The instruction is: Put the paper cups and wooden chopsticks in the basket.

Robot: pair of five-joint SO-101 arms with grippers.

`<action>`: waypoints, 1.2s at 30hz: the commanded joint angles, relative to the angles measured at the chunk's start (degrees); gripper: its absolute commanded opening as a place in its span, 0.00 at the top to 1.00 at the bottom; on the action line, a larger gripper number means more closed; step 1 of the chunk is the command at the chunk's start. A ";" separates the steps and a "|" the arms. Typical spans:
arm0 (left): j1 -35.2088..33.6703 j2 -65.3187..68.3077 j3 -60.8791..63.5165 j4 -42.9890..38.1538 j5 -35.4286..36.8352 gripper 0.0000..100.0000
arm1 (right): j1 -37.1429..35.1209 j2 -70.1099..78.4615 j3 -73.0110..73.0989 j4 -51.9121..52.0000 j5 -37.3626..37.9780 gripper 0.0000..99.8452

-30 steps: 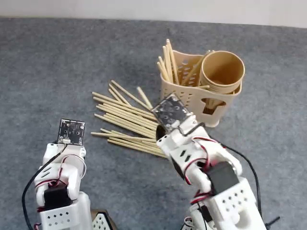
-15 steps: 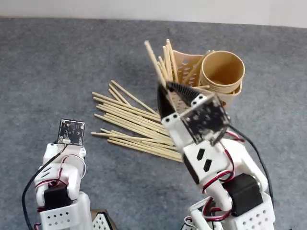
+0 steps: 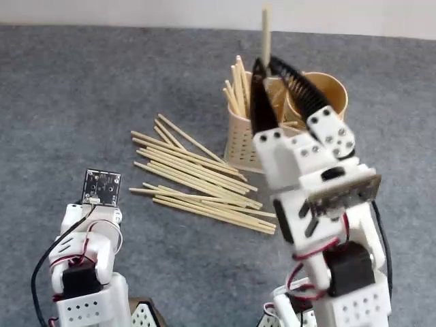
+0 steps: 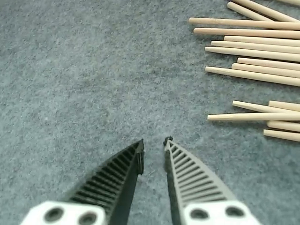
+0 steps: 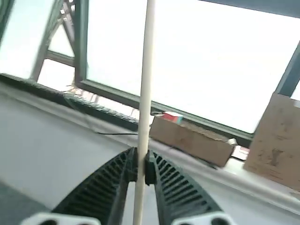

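Grey desk (image 3: 82,88) lies beneath the right gripper (image 3: 263,68), jaws clenched on a chopstick (image 3: 266,30) held upright over the basket (image 3: 238,146) at upper right of the frame; left gripper (image 4: 153,143) jaws parted.

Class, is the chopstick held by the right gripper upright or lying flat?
Upright: the chopstick stands vertical, clamped in the shut right gripper, near the basket.

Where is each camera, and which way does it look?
High view: fixed above, looks down on table, both arms, basket.
Left wrist view: on left arm, faces down at table; open left hand shows.
Right wrist view: on right arm, faces a window; right hand grips a chopstick.
Shared: high and left wrist show the loose chopsticks.
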 commanded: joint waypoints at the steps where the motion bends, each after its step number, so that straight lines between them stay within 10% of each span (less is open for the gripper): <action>1: -0.66 -0.57 -0.48 -1.14 -0.44 0.91 | 4.88 5.93 -3.38 -6.46 -0.44 0.99; 22: -0.57 -0.57 -0.48 -1.14 -0.44 0.91 | 8.31 24.13 11.12 -25.27 -10.55 0.99; 36: -0.48 -0.57 -0.48 -1.14 -0.44 0.91 | 7.96 18.15 12.26 -13.93 -10.90 0.88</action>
